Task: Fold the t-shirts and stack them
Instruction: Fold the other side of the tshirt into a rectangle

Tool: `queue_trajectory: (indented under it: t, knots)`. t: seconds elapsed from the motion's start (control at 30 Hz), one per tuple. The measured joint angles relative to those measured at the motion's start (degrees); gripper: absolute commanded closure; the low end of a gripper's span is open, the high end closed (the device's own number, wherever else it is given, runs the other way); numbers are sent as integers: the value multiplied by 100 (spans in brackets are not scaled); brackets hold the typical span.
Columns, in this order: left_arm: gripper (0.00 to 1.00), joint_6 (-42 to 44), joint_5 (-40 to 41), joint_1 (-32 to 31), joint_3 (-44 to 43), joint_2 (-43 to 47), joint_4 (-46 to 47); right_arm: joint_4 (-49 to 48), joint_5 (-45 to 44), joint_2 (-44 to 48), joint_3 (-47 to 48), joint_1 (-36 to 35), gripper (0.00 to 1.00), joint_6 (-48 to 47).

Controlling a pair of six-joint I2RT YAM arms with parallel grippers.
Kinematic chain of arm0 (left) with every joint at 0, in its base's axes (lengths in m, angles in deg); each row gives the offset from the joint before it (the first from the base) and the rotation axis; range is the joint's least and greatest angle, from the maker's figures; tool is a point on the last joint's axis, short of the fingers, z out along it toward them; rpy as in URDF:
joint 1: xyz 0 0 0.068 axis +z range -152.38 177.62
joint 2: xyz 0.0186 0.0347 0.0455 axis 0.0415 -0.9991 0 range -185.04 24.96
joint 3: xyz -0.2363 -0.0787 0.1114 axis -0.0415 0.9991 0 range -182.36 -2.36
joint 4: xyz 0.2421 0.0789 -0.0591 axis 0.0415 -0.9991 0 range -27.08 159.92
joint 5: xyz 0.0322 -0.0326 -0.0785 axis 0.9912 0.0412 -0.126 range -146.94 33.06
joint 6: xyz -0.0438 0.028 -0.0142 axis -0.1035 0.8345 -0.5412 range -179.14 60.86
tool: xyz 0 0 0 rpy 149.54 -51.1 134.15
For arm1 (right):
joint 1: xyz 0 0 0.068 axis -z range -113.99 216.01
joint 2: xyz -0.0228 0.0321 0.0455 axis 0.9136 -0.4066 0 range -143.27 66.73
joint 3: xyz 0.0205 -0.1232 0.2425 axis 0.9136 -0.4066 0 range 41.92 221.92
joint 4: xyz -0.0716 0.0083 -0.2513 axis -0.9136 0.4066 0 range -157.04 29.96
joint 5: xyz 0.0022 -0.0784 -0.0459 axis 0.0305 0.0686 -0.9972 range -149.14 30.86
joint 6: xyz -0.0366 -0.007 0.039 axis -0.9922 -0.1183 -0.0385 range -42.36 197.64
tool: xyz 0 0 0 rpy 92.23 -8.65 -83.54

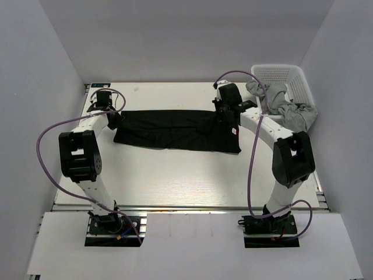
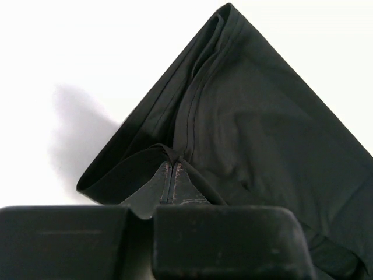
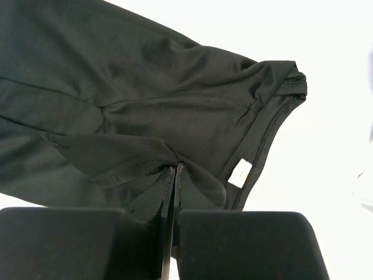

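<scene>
Black t-shirt [image 1: 175, 129] is lying on the table [image 1: 175, 175] as a long folded strip, running off to the left of the white lattice basket [image 1: 291, 73] in the top view. The grey t-shirts [image 1: 285, 108] are bunched up and hanging over that basket's near rim. The left gripper [image 1: 115, 119] is down at the end of the strip farthest from the basket. The right gripper [image 1: 228, 119] is at the end closest to it, right by the little pale neck label [image 1: 234, 132]. On the left wrist cam the jaws are pinched tight together with a bit of the black t-shirt's edge caught between the tips, and the fabric tents up to them. The rest lies flat and ends in a folded corner. The right wrist cam looks much the same: jaws clamped on a puckered bit of black fabric, with the collar and label just beside the tips, on the basket side.
</scene>
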Motion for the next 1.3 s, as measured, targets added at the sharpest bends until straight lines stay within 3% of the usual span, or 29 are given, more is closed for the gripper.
queue_trajectory:
  t: [0.6, 0.73, 0.8, 0.83, 0.87, 0.9, 0.97, 1.17, 1.3]
  knots:
    - [100, -138, 549, -2, -1130, -953, -197, 177, 369, -1165, 1021, 553, 100, -369]
    - [82, -157, 575, -2, -1261, -1019, -249, 212, 494, -1552, 1438, 592, 100, -415]
    - [79, -190, 584, 0, -1353, -1075, -306, 245, 546, -1786, 1692, 592, 91, -433]
    - [66, -195, 588, 0, -1408, -1108, -334, 271, 584, -1928, 1856, 601, 91, -455]
    - [51, -195, 592, 0, -1458, -1137, -358, 282, 649, -2055, 1996, 601, 79, -476]
    - [37, -201, 597, 0, -1521, -1174, -411, 306, 717, -2201, 2177, 603, 59, -507]
    - [0, -192, 592, 0, -1663, -1224, -511, 313, 874, -2459, 2500, 614, 10, -518]
    - [0, -304, 577, 0, -1899, -1196, -892, 361, 1161, -2627, 2743, 627, 10, -592]
    - [0, -293, 463, 0, -1521, -859, -887, 98, 1440, -1965, 1722, 625, 10, -448]
